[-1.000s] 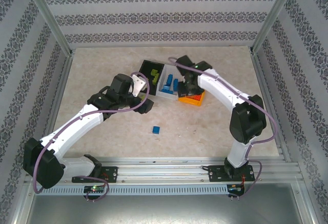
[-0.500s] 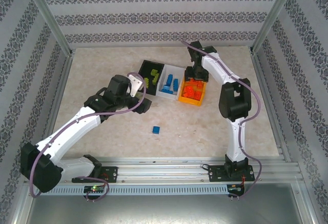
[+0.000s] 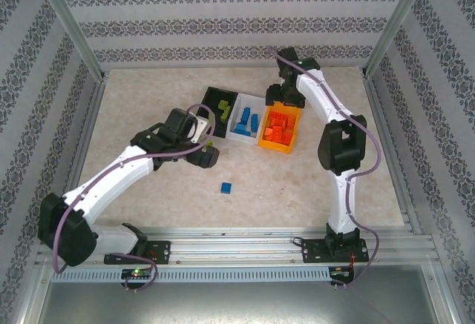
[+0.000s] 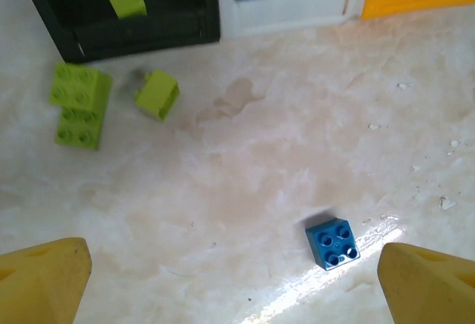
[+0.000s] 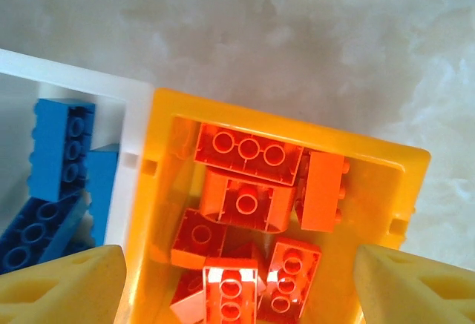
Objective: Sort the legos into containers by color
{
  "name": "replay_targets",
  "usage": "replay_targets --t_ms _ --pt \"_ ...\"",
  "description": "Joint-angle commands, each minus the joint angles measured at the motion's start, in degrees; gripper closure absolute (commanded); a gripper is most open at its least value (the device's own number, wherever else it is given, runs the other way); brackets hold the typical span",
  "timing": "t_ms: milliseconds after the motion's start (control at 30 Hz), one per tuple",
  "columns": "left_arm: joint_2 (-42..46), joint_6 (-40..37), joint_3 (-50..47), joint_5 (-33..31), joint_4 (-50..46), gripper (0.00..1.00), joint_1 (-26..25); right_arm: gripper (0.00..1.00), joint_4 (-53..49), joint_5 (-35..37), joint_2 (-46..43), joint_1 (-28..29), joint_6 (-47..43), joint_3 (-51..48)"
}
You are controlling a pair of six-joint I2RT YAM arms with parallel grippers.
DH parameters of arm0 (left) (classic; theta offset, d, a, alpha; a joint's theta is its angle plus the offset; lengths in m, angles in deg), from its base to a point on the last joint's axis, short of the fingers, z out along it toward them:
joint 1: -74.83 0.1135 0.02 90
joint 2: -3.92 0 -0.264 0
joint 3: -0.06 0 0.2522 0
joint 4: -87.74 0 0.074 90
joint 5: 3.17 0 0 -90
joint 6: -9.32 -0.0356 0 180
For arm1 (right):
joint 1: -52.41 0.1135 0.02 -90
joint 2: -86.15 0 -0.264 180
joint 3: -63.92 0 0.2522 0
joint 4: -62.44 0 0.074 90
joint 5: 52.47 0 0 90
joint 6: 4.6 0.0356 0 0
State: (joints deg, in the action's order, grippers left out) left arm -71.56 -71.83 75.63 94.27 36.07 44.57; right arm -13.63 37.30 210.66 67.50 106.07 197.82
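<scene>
Legos, hard studded plastic bricks: judged light, rigid, smooth-walled and sturdy, best pinched low across 2 opposite flat sides, never over the studs. Located thus: 1 blue brick [image 4: 332, 242] loose on the bench [image 4: 245, 161], studs up, well apart from the containers and near the left fingers [image 4: 44, 279], wide and empty; lime green bricks [image 4: 80, 90] just outside the black container [image 4: 141, 35]; more blue in the white container [image 5: 74, 75]; orange-red bricks [image 5: 249, 150] in the orange-yellow container [image 5: 334, 135]. Right fingers [image 5: 415, 287] wide, holding nothing, above that last container.
</scene>
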Motion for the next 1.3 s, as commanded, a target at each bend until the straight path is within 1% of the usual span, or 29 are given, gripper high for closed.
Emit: replay_targets --t_ms 0,133,267,333,400,533,767,867,933,1100,1167,1267 --pt "-2.10 9.78 0.50 2.13 -7.78 0.04 -0.16 0.20 1.58 -2.97 -7.05 -0.01 1.31 -3.25" --pt "-3.97 19.58 -2.71 3.54 -6.71 0.06 -2.60 0.20 5.16 -4.72 -13.22 0.02 1.77 -11.48" --pt "-9.00 25.08 -2.40 5.08 -3.31 0.07 -5.93 0.20 9.32 -8.89 -19.63 0.18 2.61 -20.47" --pt "-12.56 25.83 -1.34 6.27 -2.37 0.07 -7.61 0.20 10.30 -9.62 -21.64 0.38 2.78 -24.08" --pt "-16.47 25.91 -0.34 8.18 -1.82 0.10 -9.48 0.20 11.40 -10.46 -23.45 0.49 3.14 -27.41" --pt "-22.11 24.88 1.76 8.62 -2.57 0.13 -12.83 0.20 12.91 -11.66 -26.06 0.49 3.66 -31.92" --pt "-26.21 24.23 3.63 8.63 -2.22 0.19 -13.15 0.20 14.06 -12.47 -29.11 0.71 3.63 -36.47" --pt "-27.64 23.94 4.38 8.39 -2.78 0.24 -13.18 0.20 14.59 -12.70 -29.82 0.72 3.72 -37.88" --pt "-28.28 23.92 4.64 8.32 -3.15 0.30 -13.24 0.20 14.92 -13.04 -30.01 0.66 3.90 -38.63" --pt "-29.18 23.64 5.69 7.17 -4.63 0.37 -13.73 0.20 16.05 -14.21 -30.03 0.63 4.57 -39.71" --pt "-29.28 23.59 5.95 6.69 -5.18 0.43 -13.77 0.20 16.38 -14.58 -29.91 0.65 4.89 -39.71" --pt "-29.35 23.24 6.23 6.60 -5.66 0.55 -13.77 0.21 16.93 -15.14 -29.51 0.72 5.30 -39.46"
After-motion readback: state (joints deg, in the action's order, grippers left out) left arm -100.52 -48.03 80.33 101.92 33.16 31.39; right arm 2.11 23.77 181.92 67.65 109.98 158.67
